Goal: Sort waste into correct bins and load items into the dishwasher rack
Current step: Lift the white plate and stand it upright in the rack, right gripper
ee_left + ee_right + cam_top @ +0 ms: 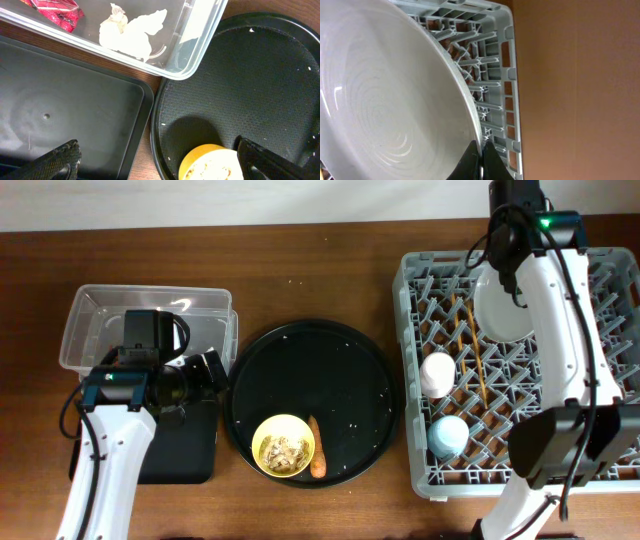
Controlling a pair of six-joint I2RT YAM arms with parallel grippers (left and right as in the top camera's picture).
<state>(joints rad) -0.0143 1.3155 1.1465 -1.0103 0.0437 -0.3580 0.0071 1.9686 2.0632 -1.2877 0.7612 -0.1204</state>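
Right gripper [481, 159] clamps the pale grey plate [385, 90], which is tilted over the dishwasher rack [516, 100].
The right arm stretches over the rack's far side. Left of the rack, the left gripper [157, 146] hangs (jaws wide apart) by the yellow bowl [210, 162].

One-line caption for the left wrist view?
Red wrapper and white tissue lie in the clear tub; yellow bowl sits on the round black tray.
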